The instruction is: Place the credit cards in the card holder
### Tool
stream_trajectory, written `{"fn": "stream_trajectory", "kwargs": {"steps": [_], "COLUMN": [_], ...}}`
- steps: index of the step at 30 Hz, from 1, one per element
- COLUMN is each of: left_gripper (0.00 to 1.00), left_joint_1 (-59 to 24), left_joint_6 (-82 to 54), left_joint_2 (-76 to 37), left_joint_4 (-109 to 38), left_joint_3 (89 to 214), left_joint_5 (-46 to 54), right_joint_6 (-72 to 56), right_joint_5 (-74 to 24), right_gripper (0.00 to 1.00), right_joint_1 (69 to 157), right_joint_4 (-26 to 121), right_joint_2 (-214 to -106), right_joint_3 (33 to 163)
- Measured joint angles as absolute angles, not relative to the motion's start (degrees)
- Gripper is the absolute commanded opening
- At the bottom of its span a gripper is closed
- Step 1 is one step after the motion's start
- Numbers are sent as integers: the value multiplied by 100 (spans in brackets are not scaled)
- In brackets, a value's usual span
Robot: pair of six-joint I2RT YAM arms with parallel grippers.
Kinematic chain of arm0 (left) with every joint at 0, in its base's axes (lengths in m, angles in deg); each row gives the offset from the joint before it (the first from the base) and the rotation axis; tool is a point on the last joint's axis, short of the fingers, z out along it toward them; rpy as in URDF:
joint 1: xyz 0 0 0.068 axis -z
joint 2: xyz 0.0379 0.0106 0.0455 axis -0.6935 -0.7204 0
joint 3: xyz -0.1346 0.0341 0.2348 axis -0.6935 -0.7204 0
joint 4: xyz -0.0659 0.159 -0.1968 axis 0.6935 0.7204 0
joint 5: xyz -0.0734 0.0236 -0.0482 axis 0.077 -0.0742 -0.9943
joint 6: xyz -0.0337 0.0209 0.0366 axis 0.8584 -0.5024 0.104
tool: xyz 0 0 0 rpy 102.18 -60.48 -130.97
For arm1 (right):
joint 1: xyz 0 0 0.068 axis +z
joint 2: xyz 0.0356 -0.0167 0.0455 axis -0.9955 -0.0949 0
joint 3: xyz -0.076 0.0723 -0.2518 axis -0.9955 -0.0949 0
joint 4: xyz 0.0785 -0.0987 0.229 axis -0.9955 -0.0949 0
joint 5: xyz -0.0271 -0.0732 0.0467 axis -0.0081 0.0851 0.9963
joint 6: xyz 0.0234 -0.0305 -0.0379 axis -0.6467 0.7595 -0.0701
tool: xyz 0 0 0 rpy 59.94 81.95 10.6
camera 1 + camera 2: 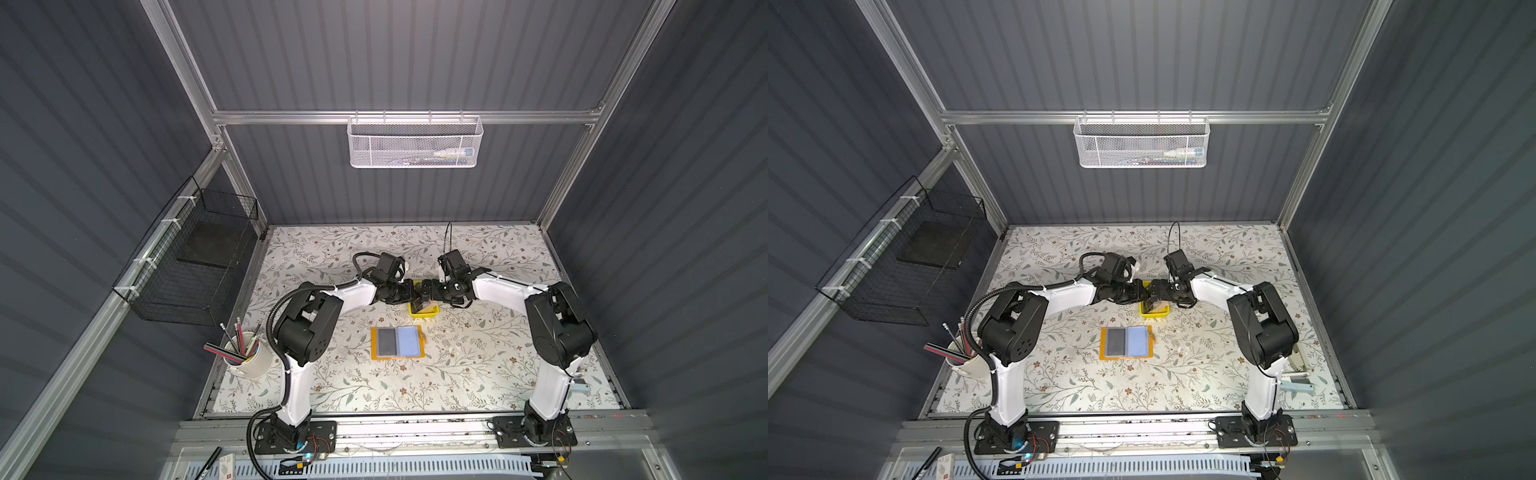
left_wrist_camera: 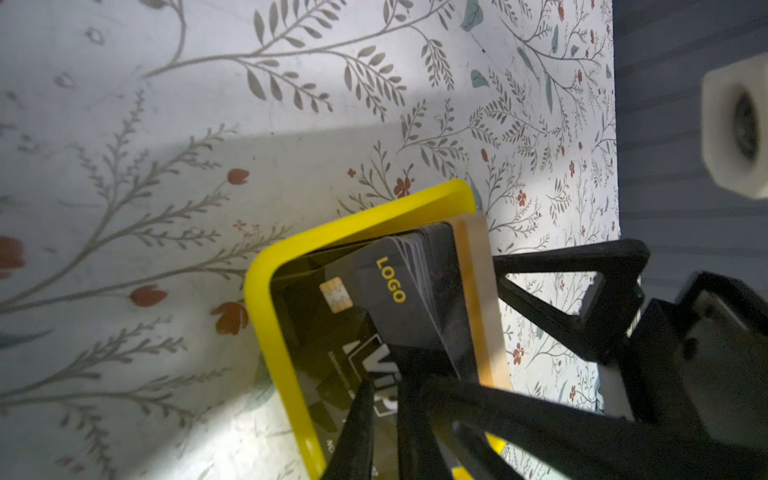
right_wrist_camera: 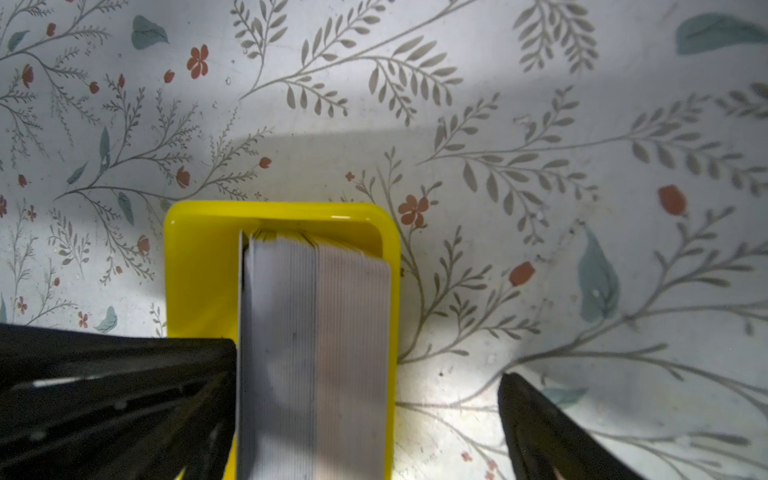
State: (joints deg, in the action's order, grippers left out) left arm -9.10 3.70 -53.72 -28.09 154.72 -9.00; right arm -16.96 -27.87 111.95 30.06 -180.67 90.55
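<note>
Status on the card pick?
Left gripper jaws shut on a black VIP card in yellow tray. Right gripper open, straddling card stack. Card holder lies open, nothing blocking it.

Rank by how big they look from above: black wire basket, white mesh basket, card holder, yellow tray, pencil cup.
In a top view, largest first:
black wire basket
white mesh basket
card holder and pencil cup, about alike
yellow tray, partly hidden
Both baskets hang nearer the camera, which may flatter them.

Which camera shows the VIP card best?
The left wrist view: the VIP card shows its face, chip and lettering. The right wrist view shows only card edges; both top views, dark specks in the yellow tray.
</note>
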Motion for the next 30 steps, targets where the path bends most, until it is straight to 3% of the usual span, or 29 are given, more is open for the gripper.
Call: {"fn": "stream_trajectory", "kwargs": {"steps": [10, 20, 25, 30], "left_gripper": [14, 14, 14, 14], "left_joint_1": [-906, -906, -906, -902], "left_joint_6": [412, 451, 471, 473], "left_joint_2": [-5390, -5398, -5400, -5400], "left_joint_4": [-2868, -2898, -2911, -2913], "left_joint_3": [15472, 15472, 15472, 15472], "left_joint_5": [-905, -907, -905, -900], "right_joint_6": [-1744, -2126, -2198, -2268], "right_joint_5": [-2773, -2509, -2395, -2345], "right_gripper": [89, 49, 35, 28], "right_joint_1": [11197, 11213, 11274, 11350], "right_joint_4": [2907, 2903, 2892, 2896], "right_joint_2": [-17595, -17112, -17167, -17333], "right_joint_3": [8920, 8789, 8813, 8876]}}
